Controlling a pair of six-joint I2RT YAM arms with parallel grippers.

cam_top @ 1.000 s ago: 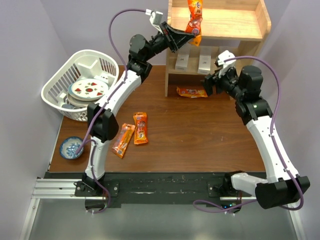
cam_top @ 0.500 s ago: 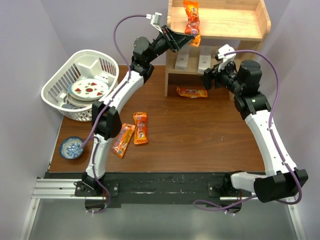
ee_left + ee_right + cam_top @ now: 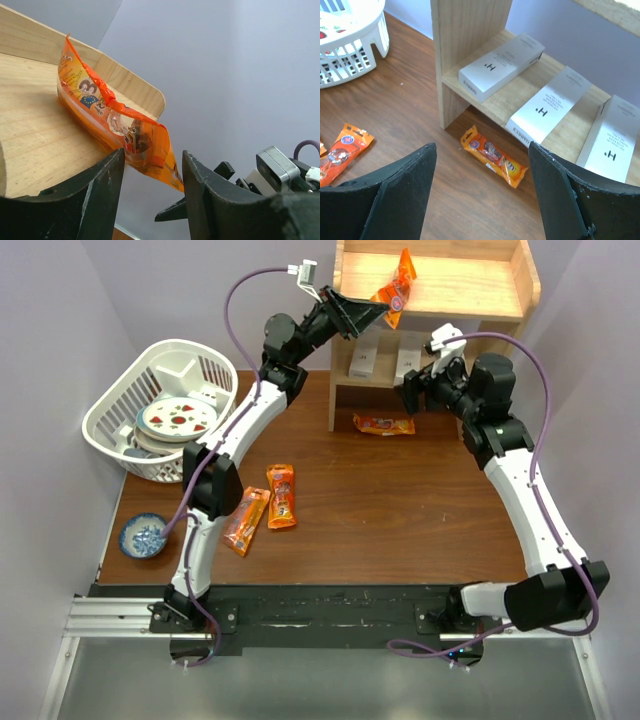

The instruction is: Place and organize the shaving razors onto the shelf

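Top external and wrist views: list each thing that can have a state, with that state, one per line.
Razor boxes: three, lying flat on the shelf, lower level.
Orange packet: on the top level, end overhanging the edge.
Left gripper: open, astride the packet.
Right gripper: open, empty.
Basket: upright, holding plates.

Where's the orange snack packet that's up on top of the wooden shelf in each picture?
Top external: the orange packet is at top centre, on the top board of the shelf.
Left wrist: it is in the middle of the picture, its near end past the board's edge.
Right wrist: not in it. The ones seen there are other packets, lying on the table.
Shared landmark: the wooden shelf.
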